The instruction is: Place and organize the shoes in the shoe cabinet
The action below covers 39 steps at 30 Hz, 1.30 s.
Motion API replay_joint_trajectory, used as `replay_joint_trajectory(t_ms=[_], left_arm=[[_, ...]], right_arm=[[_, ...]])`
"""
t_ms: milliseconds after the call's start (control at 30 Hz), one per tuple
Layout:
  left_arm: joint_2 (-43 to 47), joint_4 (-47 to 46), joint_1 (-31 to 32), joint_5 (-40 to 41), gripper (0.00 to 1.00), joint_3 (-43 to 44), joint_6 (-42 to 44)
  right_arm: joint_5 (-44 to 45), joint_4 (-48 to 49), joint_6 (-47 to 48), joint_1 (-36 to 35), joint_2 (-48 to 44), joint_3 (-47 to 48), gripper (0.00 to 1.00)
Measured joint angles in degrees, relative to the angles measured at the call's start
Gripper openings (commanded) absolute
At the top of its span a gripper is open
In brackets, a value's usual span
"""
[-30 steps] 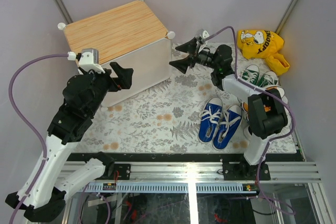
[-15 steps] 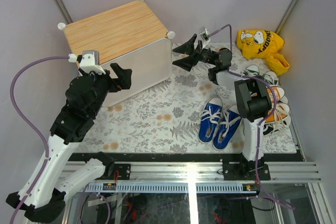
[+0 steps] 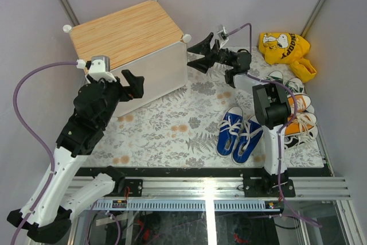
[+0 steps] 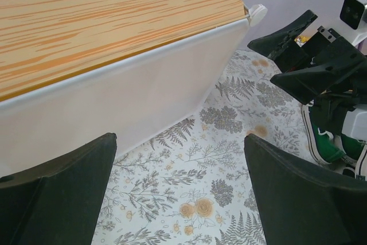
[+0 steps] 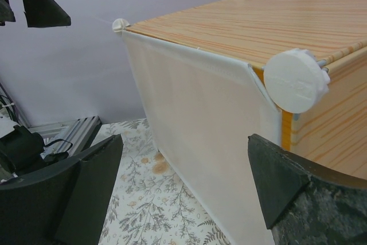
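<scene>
White door panel (image 3: pixel 153 78) of the shoe cabinet (image 3: pixel 126 34) stands shut. My right gripper (image 3: pixel 198 55) hovers spread and empty just beside its corner, my left gripper (image 3: pixel 129 86) likewise. The shoes (image 3: pixel 239 133) lie on the floral mat (image 3: pixel 172 124), close together. I'd catch the panel's edge squarely, though its hinge side isn't clear.

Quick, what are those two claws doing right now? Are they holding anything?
Left gripper: open, holding nothing.
Right gripper: open, holding nothing, facing a corner of the shoe cabinet.
</scene>
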<state>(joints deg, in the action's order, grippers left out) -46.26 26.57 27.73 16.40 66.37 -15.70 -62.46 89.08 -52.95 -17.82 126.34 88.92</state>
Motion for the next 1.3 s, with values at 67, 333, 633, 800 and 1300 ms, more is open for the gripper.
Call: replay_joint_trajectory(t_ms=[67, 333, 633, 800, 1300], left_arm=[[0.00, 0.00, 0.00, 0.15, 0.91, 0.00, 0.00], [-0.17, 0.00, 0.00, 0.52, 0.91, 0.00, 0.02], [-0.66, -0.02, 0.00, 0.52, 0.91, -0.35, 0.04], [-0.76, -0.07, 0.00, 0.52, 0.91, -0.57, 0.04], [-0.81, -0.17, 0.00, 0.52, 0.91, -0.76, 0.02]], right_arm=[[0.04, -0.09, 0.00, 0.00, 0.66, 0.42, 0.95], [0.52, -1.40, 1.97, 0.00, 1.22, 1.14, 0.95], [1.84, -2.91, 4.39, 0.00, 1.33, 2.73, 0.95], [1.95, -5.79, 6.86, -0.09, 1.73, 3.34, 0.95], [-2.80, -0.81, -2.80, -0.66, 4.15, 6.62, 0.94]])
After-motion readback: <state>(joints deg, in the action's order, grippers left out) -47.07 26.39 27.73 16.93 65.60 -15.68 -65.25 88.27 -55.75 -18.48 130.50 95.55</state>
